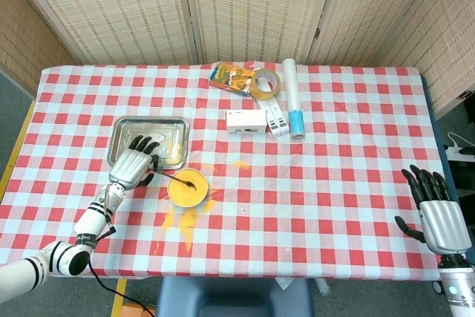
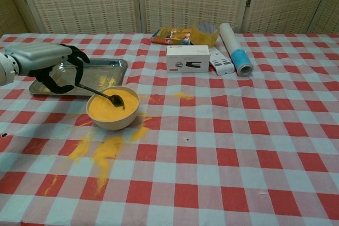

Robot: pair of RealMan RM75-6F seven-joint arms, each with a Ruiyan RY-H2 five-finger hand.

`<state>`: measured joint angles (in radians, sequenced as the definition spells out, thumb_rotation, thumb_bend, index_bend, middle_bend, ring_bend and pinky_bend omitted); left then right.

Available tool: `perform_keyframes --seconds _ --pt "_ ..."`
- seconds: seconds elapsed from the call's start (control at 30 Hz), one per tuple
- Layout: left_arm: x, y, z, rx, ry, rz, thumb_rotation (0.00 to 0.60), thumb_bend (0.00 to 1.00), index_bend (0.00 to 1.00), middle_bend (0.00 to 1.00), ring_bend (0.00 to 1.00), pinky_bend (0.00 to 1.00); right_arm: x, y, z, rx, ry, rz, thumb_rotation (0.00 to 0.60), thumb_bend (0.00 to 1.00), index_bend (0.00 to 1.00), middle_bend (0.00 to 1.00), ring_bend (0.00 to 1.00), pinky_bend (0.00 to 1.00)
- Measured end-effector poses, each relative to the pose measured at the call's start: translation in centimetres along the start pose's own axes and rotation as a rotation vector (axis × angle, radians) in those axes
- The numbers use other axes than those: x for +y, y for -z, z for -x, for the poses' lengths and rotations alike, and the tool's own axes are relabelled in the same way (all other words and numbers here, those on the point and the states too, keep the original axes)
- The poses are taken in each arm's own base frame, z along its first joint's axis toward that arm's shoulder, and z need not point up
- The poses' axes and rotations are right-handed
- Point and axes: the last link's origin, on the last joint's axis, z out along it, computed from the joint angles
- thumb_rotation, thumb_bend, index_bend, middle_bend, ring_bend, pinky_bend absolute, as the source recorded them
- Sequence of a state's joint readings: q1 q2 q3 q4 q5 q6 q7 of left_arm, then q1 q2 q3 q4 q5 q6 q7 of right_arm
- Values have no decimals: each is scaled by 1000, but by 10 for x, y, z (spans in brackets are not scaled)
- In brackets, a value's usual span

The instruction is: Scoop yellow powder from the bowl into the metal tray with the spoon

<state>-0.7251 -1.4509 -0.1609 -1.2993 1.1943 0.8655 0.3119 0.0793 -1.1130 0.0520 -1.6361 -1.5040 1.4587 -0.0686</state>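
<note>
A dark metal spoon (image 2: pixel 100 93) rests with its scoop in a cream round bowl of yellow powder (image 2: pixel 112 109), its handle slanting up to the left. The bowl sits on the red-and-white checked desk (image 2: pixel 222 130), just in front of a shallow rectangular metal tray (image 2: pixel 103 66). The left robot hand (image 2: pixel 50 63) hovers at the handle's tip, fingers curled apart, gripping nothing. Spilled yellow powder (image 2: pixel 103 152) lies before the bowl. The right robot hand (image 1: pixel 438 209) hovers spread wide over the right desk edge.
</note>
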Motion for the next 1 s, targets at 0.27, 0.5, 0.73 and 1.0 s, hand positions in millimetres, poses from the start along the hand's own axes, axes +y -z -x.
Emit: perform_keyframes --seconds 0.27,0.5,0.73,1.0 --pt "1 -2 2 -9 2 5 600 398 541 114 0 47 0 -1 1 -3 3 4 600 163 0 0 0 0" --pt "1 -3 3 -13 1 5 600 410 566 117 0 47 1 -2 1 -3 5 7 600 163 0 0 0 0" --pt "0 -3 3 -19 -4 4 600 435 589 120 0 46 1 -2 2 -6 6 7 600 163 0 0 0 0" --pt "1 -1 2 -4 -2 6 600 498 656 149 0 44 0 -3 3 -7 8 7 600 163 0 0 0 0"
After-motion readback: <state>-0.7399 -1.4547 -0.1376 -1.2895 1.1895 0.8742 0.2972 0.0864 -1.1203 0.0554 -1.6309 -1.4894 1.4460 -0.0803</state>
